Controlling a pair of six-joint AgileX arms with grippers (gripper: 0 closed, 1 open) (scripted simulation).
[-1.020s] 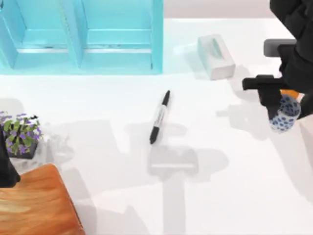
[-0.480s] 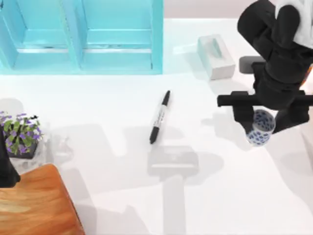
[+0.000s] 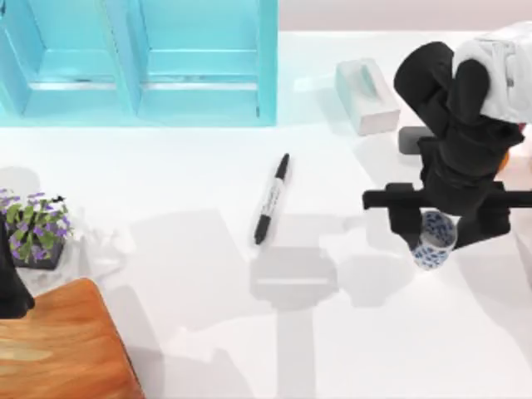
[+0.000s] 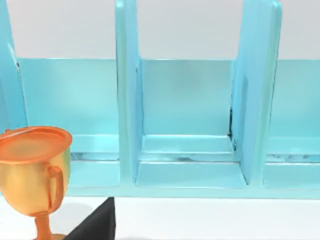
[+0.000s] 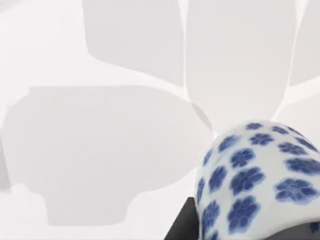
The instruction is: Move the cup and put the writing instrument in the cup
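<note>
The cup (image 3: 435, 238), small and white with blue flowers, hangs just above the table at the right, between the fingers of my right gripper (image 3: 440, 226), which is shut on it. The right wrist view has the cup (image 5: 255, 175) close up against a dark finger (image 5: 182, 227), over bare white table. The writing instrument (image 3: 272, 199), a slim marker with black ends and a pale barrel, lies flat near the table's middle, well to the left of the cup. My left arm (image 3: 8, 283) stays parked at the far left edge.
A turquoise shelf unit (image 3: 137, 66) spans the back left. A white tissue box (image 3: 367, 96) sits at the back, right of centre. A purple-flowered potted plant (image 3: 33, 229) and a wooden board (image 3: 62, 345) occupy the front left. An orange trophy (image 4: 35, 170) stands before the shelf.
My right gripper has carried the cup leftward and toward the front, from the right edge to about a third of the way toward the marker. The marker and left arm have not moved.
</note>
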